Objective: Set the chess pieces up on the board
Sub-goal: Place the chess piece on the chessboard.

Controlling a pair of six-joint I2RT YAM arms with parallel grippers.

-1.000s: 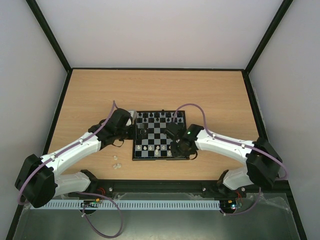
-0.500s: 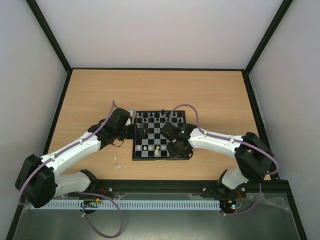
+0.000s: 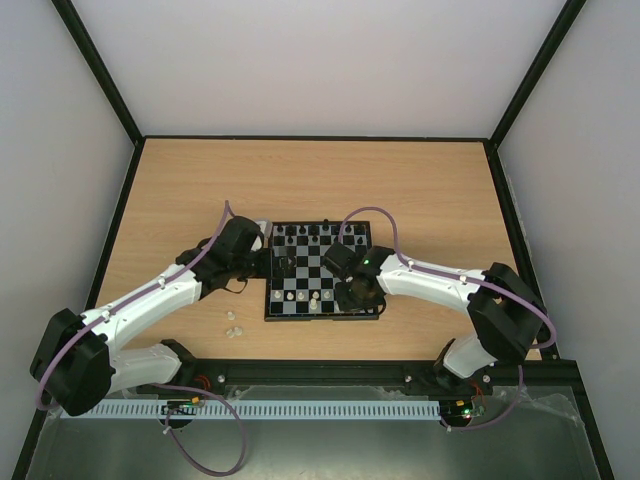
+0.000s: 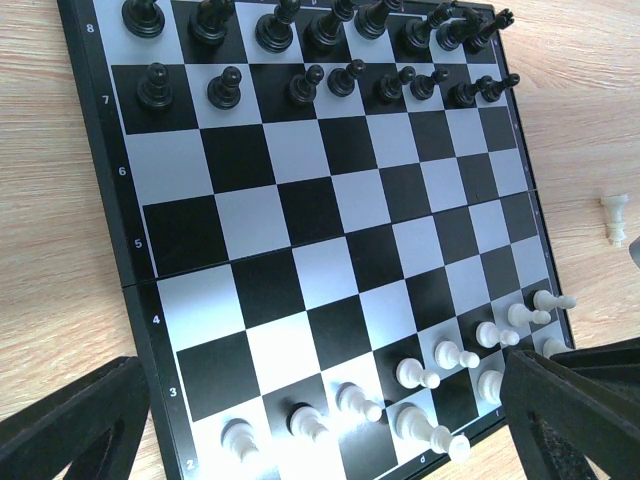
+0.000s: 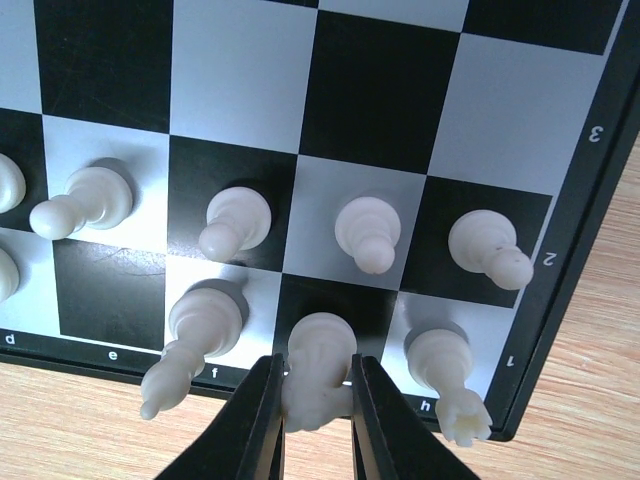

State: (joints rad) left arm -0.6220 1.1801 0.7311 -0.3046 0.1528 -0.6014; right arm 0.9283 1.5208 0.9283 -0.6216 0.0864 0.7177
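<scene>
The board (image 3: pixel 322 266) lies mid-table, with black chess pieces (image 3: pixel 320 233) along its far two rows. My right gripper (image 3: pixel 352 292) is at the board's near right corner. In the right wrist view it (image 5: pixel 318 385) is shut on a cream-white knight (image 5: pixel 320 365) whose base is on the dark g1 square. A white bishop (image 5: pixel 200 325) stands to its left, a white rook (image 5: pixel 445 365) to its right, and white pawns (image 5: pixel 368 230) in the row behind. My left gripper (image 3: pixel 272 262) is open and empty over the board's left side (image 4: pixel 325 400).
Loose white pieces (image 3: pixel 233 322) lie on the wood left of the board's near corner. One white piece (image 4: pixel 614 217) lies on the table beside the board in the left wrist view. The table's black rim (image 3: pixel 130 200) runs along the sides.
My right gripper has shifted a little to the left over the board's near right corner, and its elbow has swung in. The left arm has not moved.
</scene>
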